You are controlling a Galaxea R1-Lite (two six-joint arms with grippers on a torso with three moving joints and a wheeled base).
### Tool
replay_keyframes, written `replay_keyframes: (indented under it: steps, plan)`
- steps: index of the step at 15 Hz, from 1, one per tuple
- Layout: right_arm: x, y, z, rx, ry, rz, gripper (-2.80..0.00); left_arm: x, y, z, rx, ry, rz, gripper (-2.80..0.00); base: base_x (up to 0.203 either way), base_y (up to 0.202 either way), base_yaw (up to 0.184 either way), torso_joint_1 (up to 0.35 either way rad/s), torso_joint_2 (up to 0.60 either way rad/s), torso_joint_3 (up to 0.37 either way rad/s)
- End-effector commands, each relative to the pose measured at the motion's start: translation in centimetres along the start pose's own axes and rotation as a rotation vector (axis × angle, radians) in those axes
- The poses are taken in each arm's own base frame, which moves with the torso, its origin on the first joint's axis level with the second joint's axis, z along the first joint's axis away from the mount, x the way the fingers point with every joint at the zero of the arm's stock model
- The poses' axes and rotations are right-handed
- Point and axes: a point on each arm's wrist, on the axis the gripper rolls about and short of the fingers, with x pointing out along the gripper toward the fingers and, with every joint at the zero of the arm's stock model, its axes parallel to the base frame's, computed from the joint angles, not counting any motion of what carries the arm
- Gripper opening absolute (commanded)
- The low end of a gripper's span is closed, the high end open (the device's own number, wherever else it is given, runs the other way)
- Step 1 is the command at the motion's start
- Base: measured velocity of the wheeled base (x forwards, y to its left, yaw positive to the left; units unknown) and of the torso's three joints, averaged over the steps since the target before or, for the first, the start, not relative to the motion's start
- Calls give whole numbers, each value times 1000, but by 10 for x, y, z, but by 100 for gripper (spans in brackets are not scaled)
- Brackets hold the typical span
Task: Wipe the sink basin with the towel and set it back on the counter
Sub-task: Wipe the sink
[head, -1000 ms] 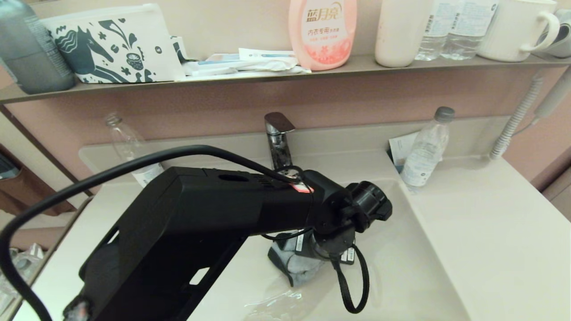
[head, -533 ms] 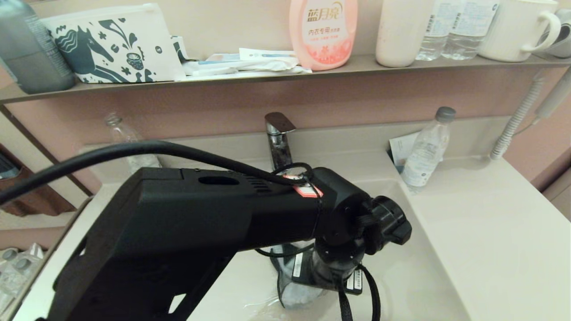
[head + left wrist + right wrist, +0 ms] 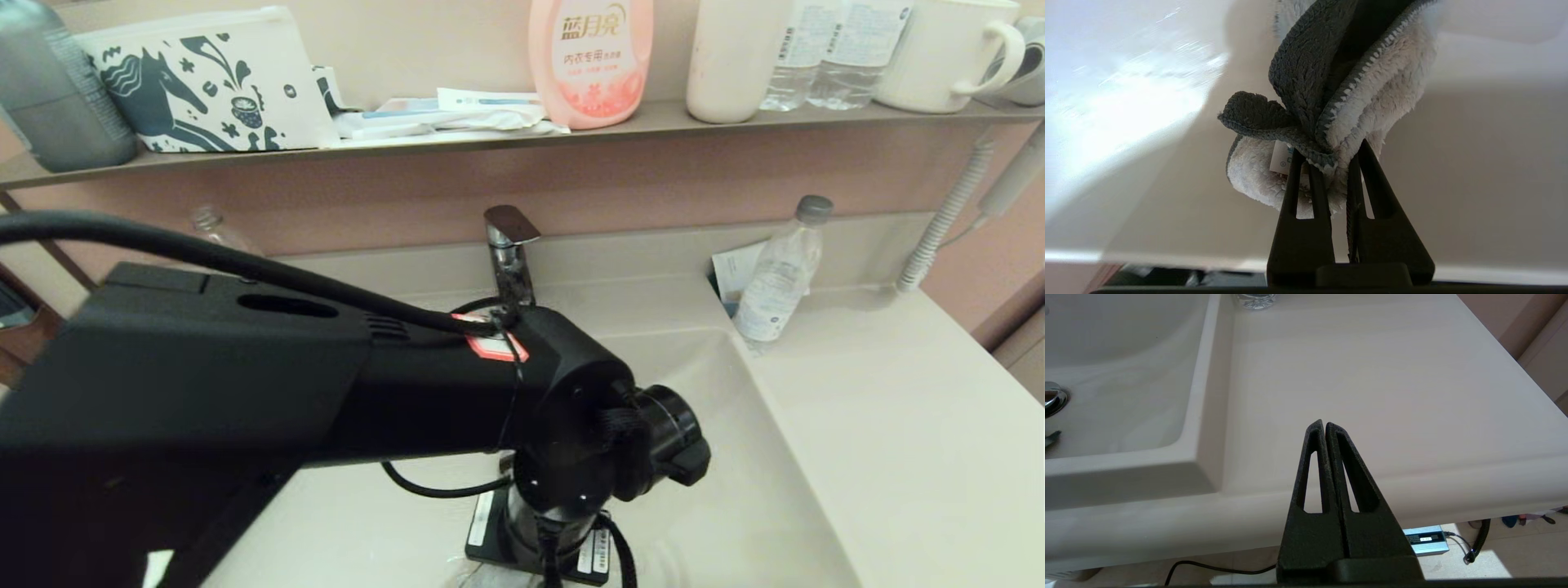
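My left gripper (image 3: 1331, 159) was clamped hard on the towel (image 3: 1339, 85), the two black fingers (image 3: 1300, 196) pinching a bunched fold near one hem, right beside the little white care tag (image 3: 1280, 157). From that pinch the cloth spilled outward in loose folds, dark grey face on one side and pale fluffy face on the other. I judged it soft and very light, with no stiffness at all, so it would flop and drag wherever the claw led it; the deep pile looked grippy enough that I did not expect it to slip from the pinch, though a wet spot would make it heavier. Holding a gathered wad, not a single edge, seemed the right grip for scrubbing.

In the head view the left arm (image 3: 326, 408) reached down into the sink basin (image 3: 735, 490), near its front, and the wrist hid the towel there. The chrome faucet (image 3: 510, 245) stood at the far side and a clear water bottle (image 3: 780, 273) on the counter (image 3: 898, 425) to the right.

My right gripper (image 3: 1325, 426) hung parked with fingers pressed together on nothing, over the counter's near right edge.
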Motion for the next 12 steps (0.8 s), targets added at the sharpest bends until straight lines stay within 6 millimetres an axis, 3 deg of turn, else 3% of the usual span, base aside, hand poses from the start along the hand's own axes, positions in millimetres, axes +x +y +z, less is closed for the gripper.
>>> replay_keyframes:
  steps: [1,5,9,12]
  plan:
    - [0,0,0,0,1,0,-280,-17,29,-9,-30,-10,-4,-280,0,0,0,0,0,0]
    - [0,0,0,0,1,0,-280,-60,81,-29,-56,-123,-43,-280,0,0,0,0,0,0]
    - [0,0,0,0,1,0,-280,-95,138,-36,-98,-290,-56,-280,0,0,0,0,0,0]
    - [0,0,0,1,1,0,-280,-99,175,-29,-170,-433,-81,-280,0,0,0,0,0,0]
